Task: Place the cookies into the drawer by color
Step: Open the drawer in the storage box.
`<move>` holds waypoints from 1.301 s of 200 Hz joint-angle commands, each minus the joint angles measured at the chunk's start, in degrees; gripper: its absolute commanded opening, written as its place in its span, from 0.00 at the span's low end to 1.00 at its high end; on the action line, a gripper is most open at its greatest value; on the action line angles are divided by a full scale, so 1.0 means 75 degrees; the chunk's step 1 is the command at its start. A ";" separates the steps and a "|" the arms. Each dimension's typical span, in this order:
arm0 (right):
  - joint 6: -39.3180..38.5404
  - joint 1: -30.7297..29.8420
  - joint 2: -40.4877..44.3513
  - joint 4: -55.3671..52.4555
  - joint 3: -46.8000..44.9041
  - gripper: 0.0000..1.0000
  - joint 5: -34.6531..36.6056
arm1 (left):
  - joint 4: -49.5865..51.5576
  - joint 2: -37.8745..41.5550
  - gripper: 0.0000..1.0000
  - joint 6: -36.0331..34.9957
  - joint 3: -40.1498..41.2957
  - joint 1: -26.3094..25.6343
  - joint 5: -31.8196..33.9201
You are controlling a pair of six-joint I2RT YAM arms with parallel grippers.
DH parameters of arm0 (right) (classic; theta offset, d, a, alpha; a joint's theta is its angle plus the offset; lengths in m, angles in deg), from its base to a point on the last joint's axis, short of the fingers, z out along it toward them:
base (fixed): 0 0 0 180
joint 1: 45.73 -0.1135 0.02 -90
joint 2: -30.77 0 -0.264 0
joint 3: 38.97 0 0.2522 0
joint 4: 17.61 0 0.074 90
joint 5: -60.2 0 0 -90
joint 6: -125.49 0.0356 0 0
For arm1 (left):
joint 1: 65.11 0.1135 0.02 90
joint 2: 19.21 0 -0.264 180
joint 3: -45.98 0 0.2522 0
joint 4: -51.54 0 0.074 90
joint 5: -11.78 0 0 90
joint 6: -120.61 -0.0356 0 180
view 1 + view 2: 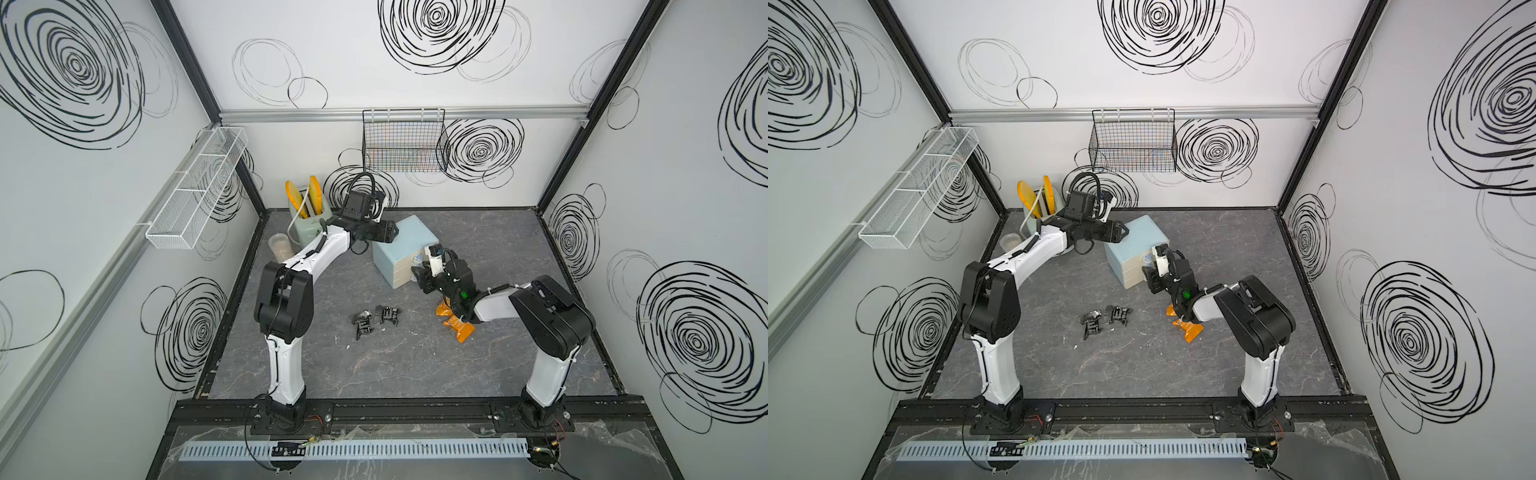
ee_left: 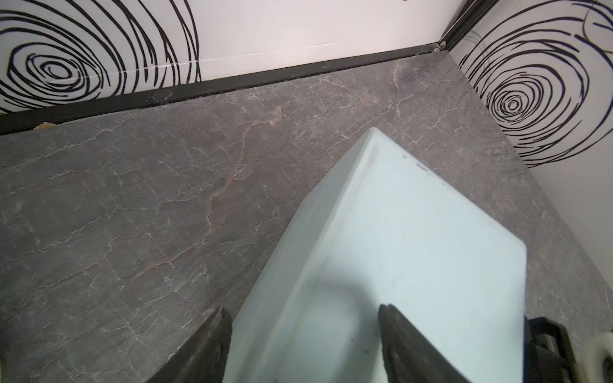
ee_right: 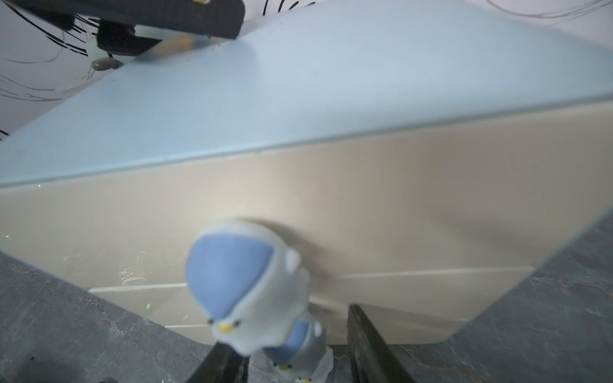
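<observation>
drawer (image 1: 409,245): your left fingers (image 2: 205,348) spread open, empty, apparently bracing its top; your right fingers (image 3: 368,345) flank its knob (image 3: 298,341), grip unclear.

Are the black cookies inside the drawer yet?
No, the black cookies lie out on the table, in front of the drawer and apart from it.
</observation>
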 commanded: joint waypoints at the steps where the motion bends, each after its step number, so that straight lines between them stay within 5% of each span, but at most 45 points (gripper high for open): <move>1: 0.0005 0.0016 -0.0167 0.0280 0.0162 0.43 0.0030 | 0.0223 -0.0205 0.74 -0.0019 -0.0140 -0.0058 -0.0082; 88: -0.0042 0.0019 0.0211 0.0295 -0.0217 0.22 0.0071 | 0.0223 -0.0205 0.73 -0.0009 -0.0154 -0.0067 -0.0048; 260: 0.0134 0.0002 0.1170 0.0218 -0.1355 0.18 0.0033 | 0.0258 -0.0211 0.73 -0.0011 -0.0177 -0.0061 -0.0037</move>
